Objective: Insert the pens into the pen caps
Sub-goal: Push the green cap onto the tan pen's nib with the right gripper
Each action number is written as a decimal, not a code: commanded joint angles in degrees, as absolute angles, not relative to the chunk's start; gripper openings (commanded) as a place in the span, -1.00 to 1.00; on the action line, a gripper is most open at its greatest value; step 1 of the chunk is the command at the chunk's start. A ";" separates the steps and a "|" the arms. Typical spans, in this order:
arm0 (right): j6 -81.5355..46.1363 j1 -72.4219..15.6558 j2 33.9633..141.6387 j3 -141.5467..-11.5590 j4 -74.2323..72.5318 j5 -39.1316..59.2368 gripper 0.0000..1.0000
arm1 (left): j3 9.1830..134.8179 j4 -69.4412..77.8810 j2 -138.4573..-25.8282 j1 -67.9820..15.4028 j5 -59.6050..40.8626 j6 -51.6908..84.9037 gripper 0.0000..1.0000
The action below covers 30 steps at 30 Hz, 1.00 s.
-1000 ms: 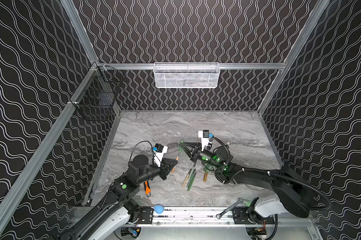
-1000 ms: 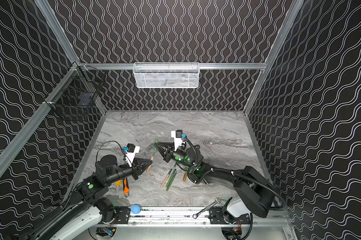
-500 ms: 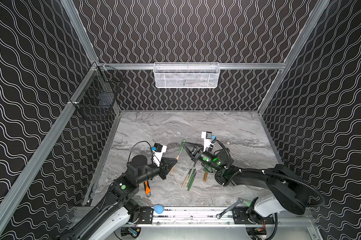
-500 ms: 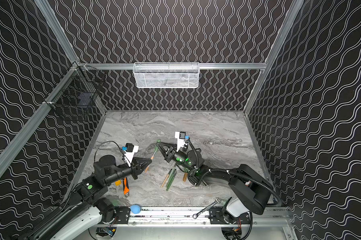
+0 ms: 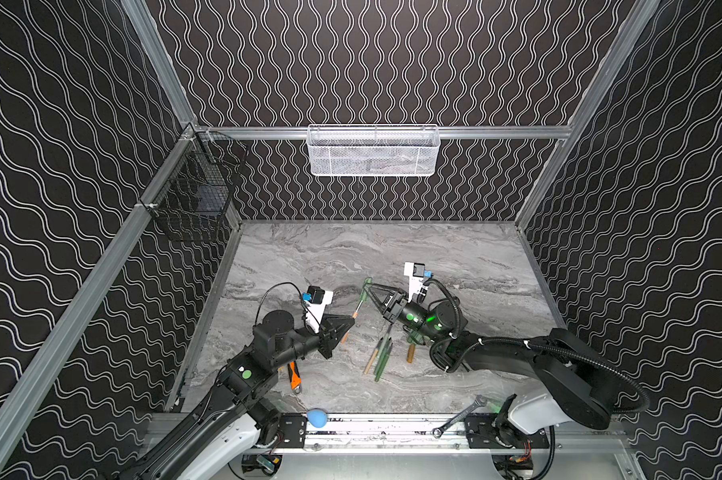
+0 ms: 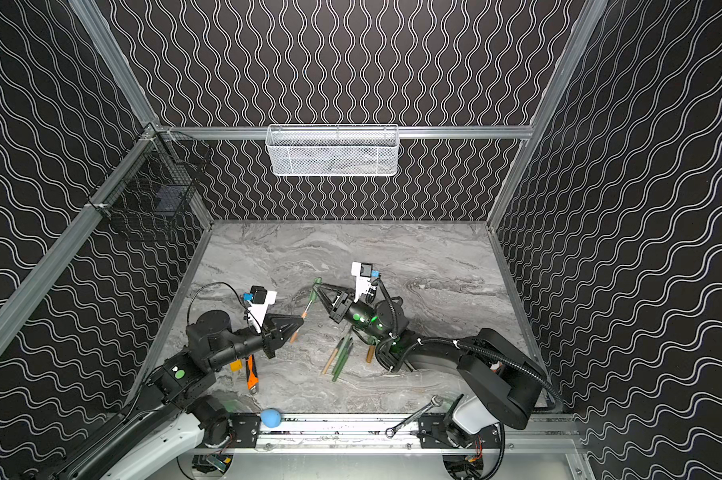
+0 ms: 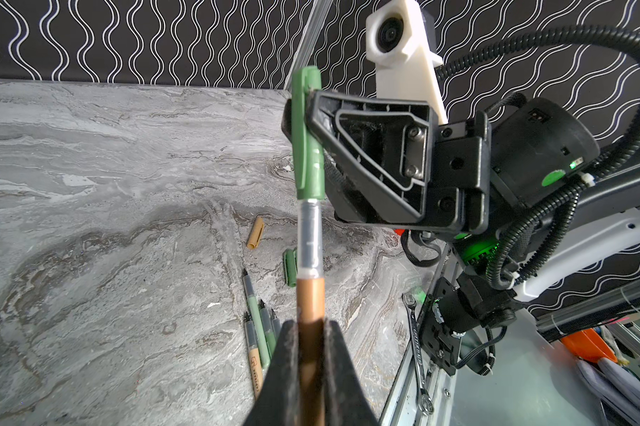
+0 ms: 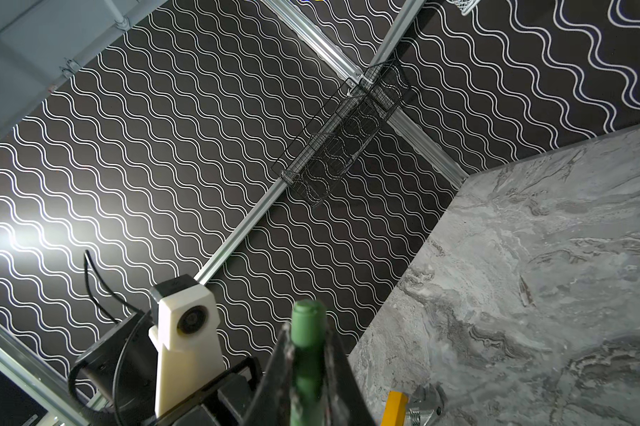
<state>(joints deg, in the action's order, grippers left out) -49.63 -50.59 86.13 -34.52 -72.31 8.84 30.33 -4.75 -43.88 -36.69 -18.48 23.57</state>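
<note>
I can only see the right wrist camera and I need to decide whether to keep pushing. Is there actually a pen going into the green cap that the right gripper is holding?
Observer: Yes. In the left wrist view, the left gripper holds a tan-orange pen whose tip is inside the green cap. The pen's clear section is exposed, so it looks only partly in.
Operator: Does the cap match that pen?
Observer: No. A loose tan cap lies on the table.
Operator: Anything else left to cap?
Observer: Several uncapped pens lie together on the table, with a second green cap loose near them.
</note>
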 commanded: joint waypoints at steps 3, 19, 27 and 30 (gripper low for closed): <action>-51.13 -50.71 85.78 -35.33 -74.33 8.45 -1.00 | 30.22 -1.22 -43.44 -36.50 -17.87 22.40 -1.00; -52.88 -50.71 86.43 -36.12 -74.94 9.05 -1.00 | 30.53 -1.04 -44.34 -36.55 -17.93 22.25 -1.00; -52.29 -50.71 86.39 -36.29 -74.69 9.49 -1.00 | 30.59 -0.60 -44.77 -36.47 -17.89 22.24 -1.00; -52.60 -50.70 86.65 -36.03 -75.71 9.53 -1.00 | 30.59 -0.41 -44.82 -36.50 -17.76 22.24 -1.00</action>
<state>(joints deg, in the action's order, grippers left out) -52.01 -50.57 86.41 -35.73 -72.27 8.93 30.30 -3.07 -44.66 -36.62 -18.20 23.57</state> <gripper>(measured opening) 0.145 0.116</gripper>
